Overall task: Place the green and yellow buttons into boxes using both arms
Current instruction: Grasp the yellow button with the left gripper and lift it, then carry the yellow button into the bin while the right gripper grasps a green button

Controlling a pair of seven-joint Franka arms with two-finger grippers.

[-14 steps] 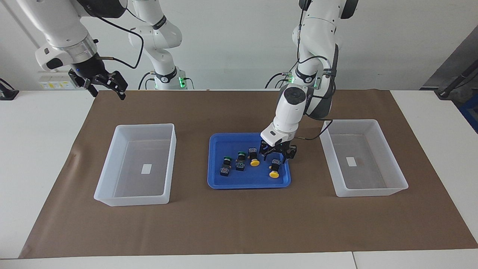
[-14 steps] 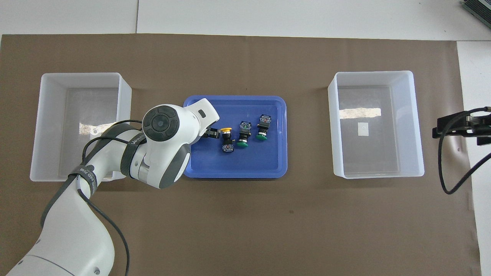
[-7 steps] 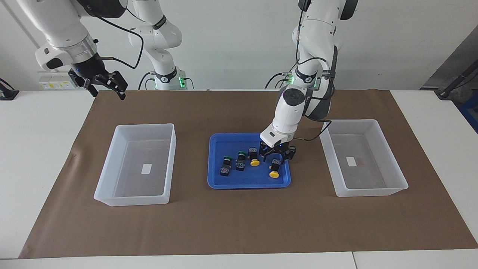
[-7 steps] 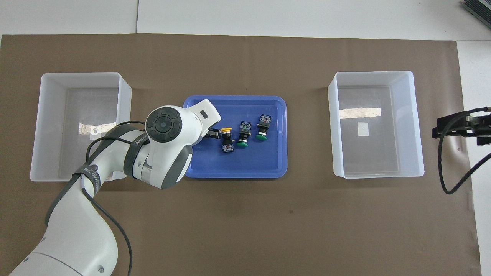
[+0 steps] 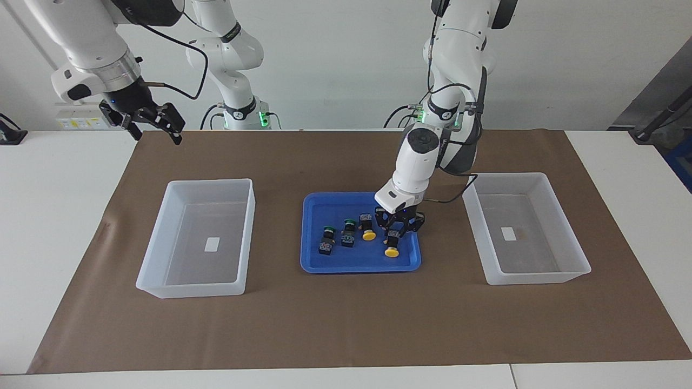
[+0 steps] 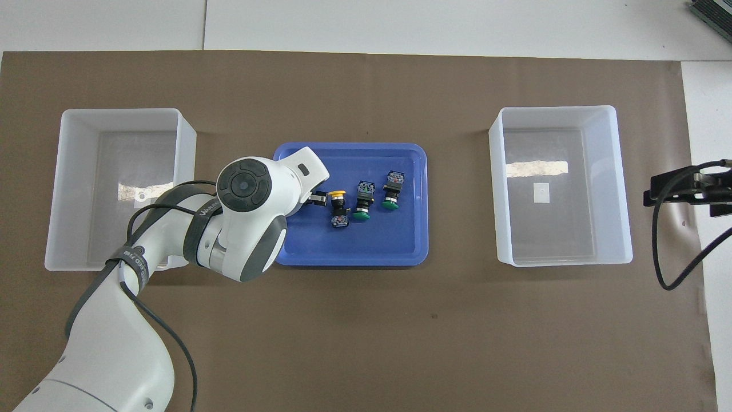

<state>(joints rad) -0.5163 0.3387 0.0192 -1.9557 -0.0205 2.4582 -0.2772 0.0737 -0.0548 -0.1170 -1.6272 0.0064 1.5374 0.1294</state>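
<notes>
The left arm's black gripper (image 5: 400,225) is low in the shallow blue plastic tray (image 5: 310,263), at the tray's end toward the left arm, with its fingers set around the black body of a push-button switch with a wide yellow cap (image 5: 392,246); whether they already press on it I cannot tell. To do this grasp well, I think the fingers should close on the black body, not on the cap, and lift straight up so the neighbours are not pushed. This switch lies on its side, its long axis running away from the robots, the cap at the farther end. The second yellow-capped switch (image 5: 368,229) lies just beside it and points the same way. The two green-capped switches (image 5: 338,236) lie toward the right arm's end of the tray, caps nearer to the robots. Both translucent white plastic bins (image 5: 197,237) (image 5: 523,227) hold no switch. The right arm's gripper (image 5: 154,120) waits high, fingers spread, over its own side of the brown mat.
</notes>
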